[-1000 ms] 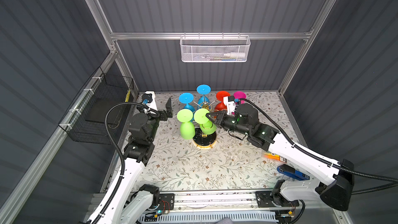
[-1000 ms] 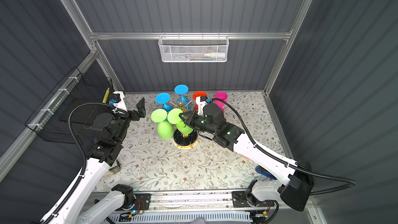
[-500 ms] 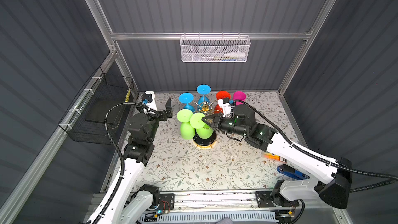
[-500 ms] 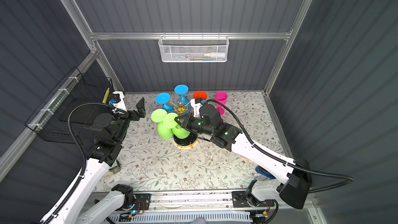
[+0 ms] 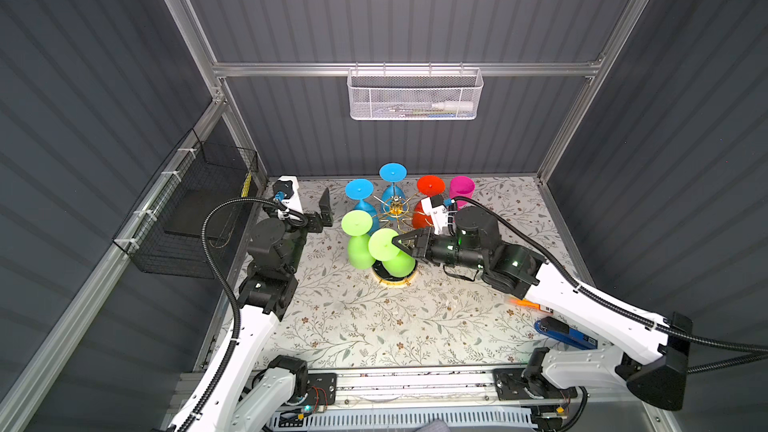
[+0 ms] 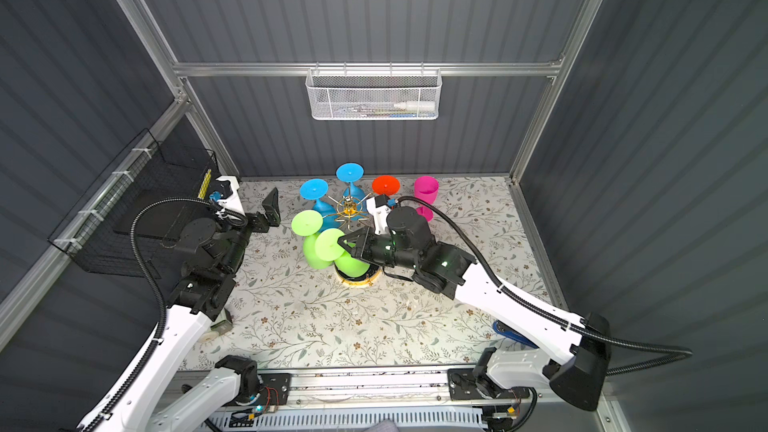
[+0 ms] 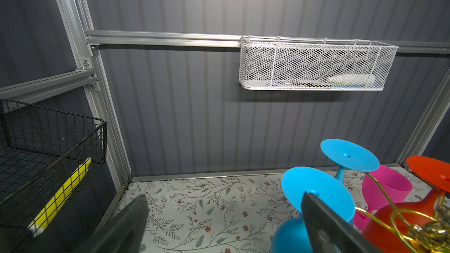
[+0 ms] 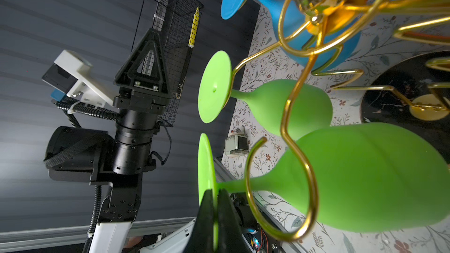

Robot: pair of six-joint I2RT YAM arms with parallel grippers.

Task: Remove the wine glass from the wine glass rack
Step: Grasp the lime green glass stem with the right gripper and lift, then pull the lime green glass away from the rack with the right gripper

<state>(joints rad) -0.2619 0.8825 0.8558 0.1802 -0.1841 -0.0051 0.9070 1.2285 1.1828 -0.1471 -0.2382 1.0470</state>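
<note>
The gold wine glass rack [image 5: 392,207] stands mid-table on its round black base [image 5: 405,280]. My right gripper [image 5: 398,243] is shut on the flat foot of a green wine glass [image 5: 384,245], which hangs tilted at the rack's front. In the right wrist view the right gripper [image 8: 214,197] pinches the foot's rim, and a gold loop [image 8: 280,229] crosses in front of the glass's stem. A second green glass [image 5: 357,224], two blue ones [image 5: 359,191] and a red one [image 5: 430,185] hang on other arms. My left gripper [image 5: 326,209] hovers open to the rack's left, holding nothing [image 7: 224,198].
A pink cup [image 5: 461,189] stands behind the rack on the right. A white mesh basket [image 5: 415,95] hangs on the back wall and a black wire basket [image 5: 187,209] on the left wall. A blue object [image 5: 565,334] lies under the right arm.
My right gripper has moved towards the front of the table with the green glass's foot, tilting the glass outward from the rack's centre. The left arm has stayed put.
</note>
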